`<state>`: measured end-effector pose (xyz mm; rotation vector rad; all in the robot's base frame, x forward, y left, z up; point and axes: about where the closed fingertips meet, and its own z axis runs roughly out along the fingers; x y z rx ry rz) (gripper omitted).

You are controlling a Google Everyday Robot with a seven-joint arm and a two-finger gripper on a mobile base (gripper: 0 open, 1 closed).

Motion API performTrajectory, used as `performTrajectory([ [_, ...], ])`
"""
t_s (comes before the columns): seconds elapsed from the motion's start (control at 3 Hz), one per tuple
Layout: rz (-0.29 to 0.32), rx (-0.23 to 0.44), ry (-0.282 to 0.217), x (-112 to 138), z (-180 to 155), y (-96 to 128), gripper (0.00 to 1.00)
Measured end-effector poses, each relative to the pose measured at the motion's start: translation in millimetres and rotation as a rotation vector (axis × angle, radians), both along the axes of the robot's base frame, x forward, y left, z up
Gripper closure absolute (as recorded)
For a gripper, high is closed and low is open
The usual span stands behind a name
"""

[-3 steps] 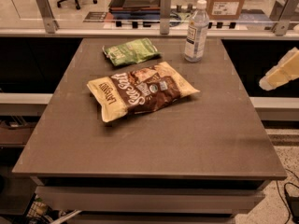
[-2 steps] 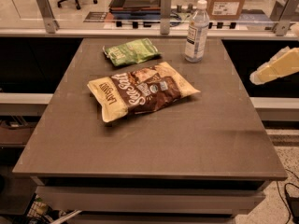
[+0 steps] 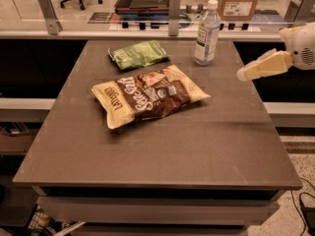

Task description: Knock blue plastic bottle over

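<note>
Camera view: the blue plastic bottle (image 3: 206,33) stands upright near the far right edge of the counter (image 3: 197,146). The gripper (image 3: 246,73) hovers just right of it, apart (open or closed, I cannot tell). A brown chip bag (image 3: 150,96) lies mid-counter, with a green snack packet (image 3: 138,54) beyond it.

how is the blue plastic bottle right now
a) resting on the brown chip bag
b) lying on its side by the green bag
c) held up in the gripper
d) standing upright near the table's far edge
D: the blue plastic bottle stands upright, cap on top, near the far edge of the table, and the gripper hangs apart from it over the table's edge at the right of the view.
</note>
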<state>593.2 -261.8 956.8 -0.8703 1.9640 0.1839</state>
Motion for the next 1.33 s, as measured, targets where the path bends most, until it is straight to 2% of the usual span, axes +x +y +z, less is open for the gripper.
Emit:
performTrajectory([
  [0.33,0.016,0.064,-0.032,35,-10,16,0.0],
  [0.67,0.016,0.064,-0.032,35,-10,16,0.0],
  [1.33,0.046,0.135,-0.087,66,-2,28,0.0],
])
